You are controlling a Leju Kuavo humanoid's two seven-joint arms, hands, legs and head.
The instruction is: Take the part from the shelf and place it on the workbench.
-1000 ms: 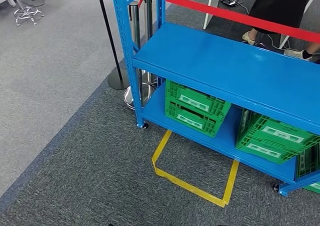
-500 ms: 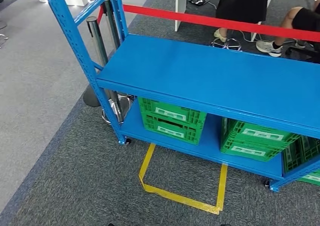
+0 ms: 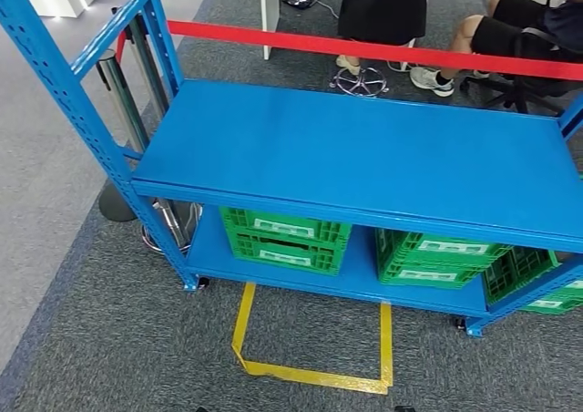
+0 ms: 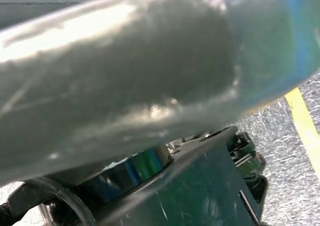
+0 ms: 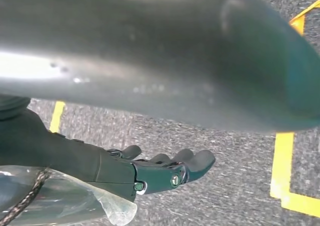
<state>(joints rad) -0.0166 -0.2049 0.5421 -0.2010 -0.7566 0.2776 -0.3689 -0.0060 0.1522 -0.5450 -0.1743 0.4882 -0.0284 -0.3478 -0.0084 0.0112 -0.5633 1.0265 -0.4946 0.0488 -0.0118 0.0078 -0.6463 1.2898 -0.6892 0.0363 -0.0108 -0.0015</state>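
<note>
A blue shelf [image 3: 357, 157] stands on grey carpet, its upper board bare, so where the part lies cannot be told. Left of it stand chrome posts [image 3: 124, 93] carrying a red belt [image 3: 371, 49]. On the lower board sit green crates [image 3: 285, 239] (three stacks, side by side). A yellow tape outline [image 3: 312, 371] marks the floor in front. Behind the belt, people's legs [image 3: 495, 34] show. The left robot hand [image 4: 241, 151] is dark and blurred; its state cannot be told. The right robot hand [image 5: 166, 171] hangs over carpet, fingers extended, holding nothing.
</note>
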